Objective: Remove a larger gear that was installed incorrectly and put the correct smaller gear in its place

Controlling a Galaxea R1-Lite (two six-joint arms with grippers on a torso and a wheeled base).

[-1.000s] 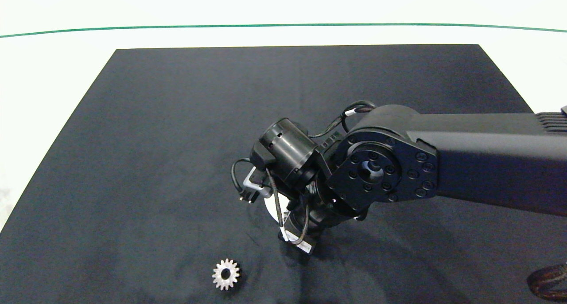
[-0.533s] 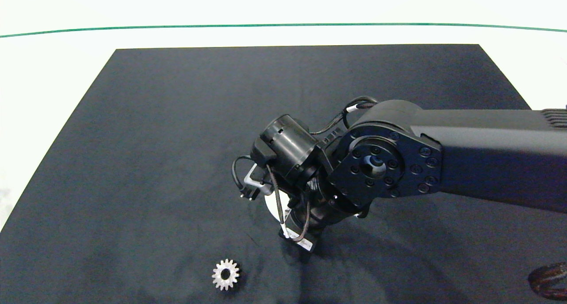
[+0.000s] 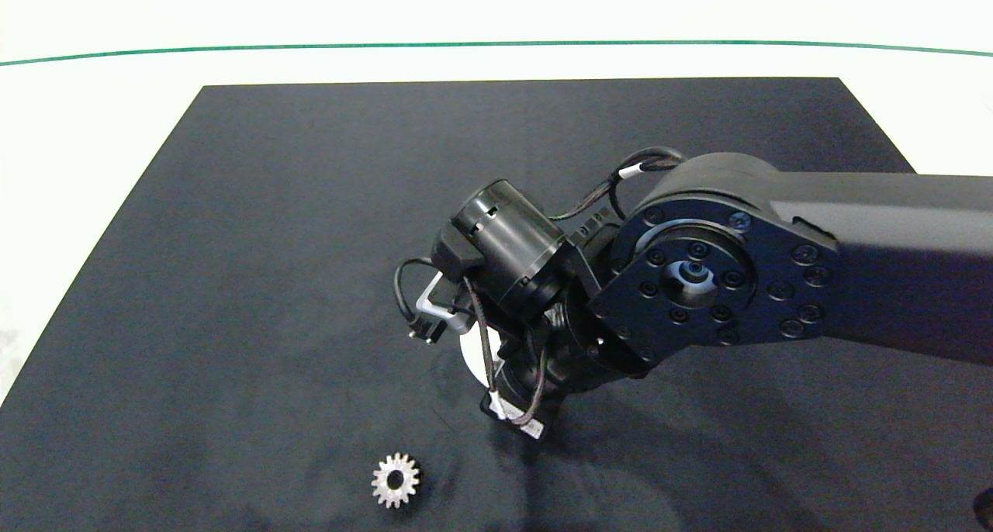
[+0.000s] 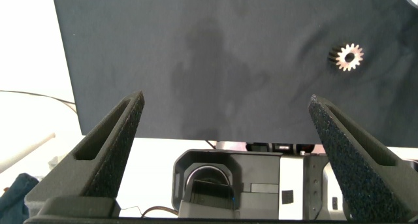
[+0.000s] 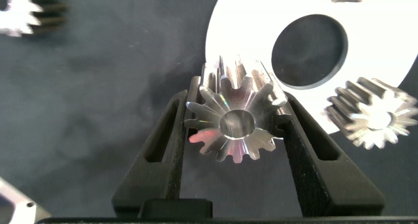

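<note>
Right claw (image 5: 236, 129) closed on the larger gear (image 5: 235, 123): shiny, long pointed teeth, dark centre hole, one finger pressed to each side. Gear held clear above a white round plate (image 5: 261, 28) with a dark circular hole. Another gear (image 5: 373, 119) with shorter teeth sits at the plate's edge, just beside the held one. From above, the right arm (image 3: 776, 268) comes in from the right over the middle of the black mat (image 3: 310, 206) on the tabletop, hiding its claw. The smaller gear (image 3: 396, 480) lies flat on the mat near the front edge, well apart from the arm. Left claw (image 4: 225, 129) wide open, empty, off the mat's edge.
</note>
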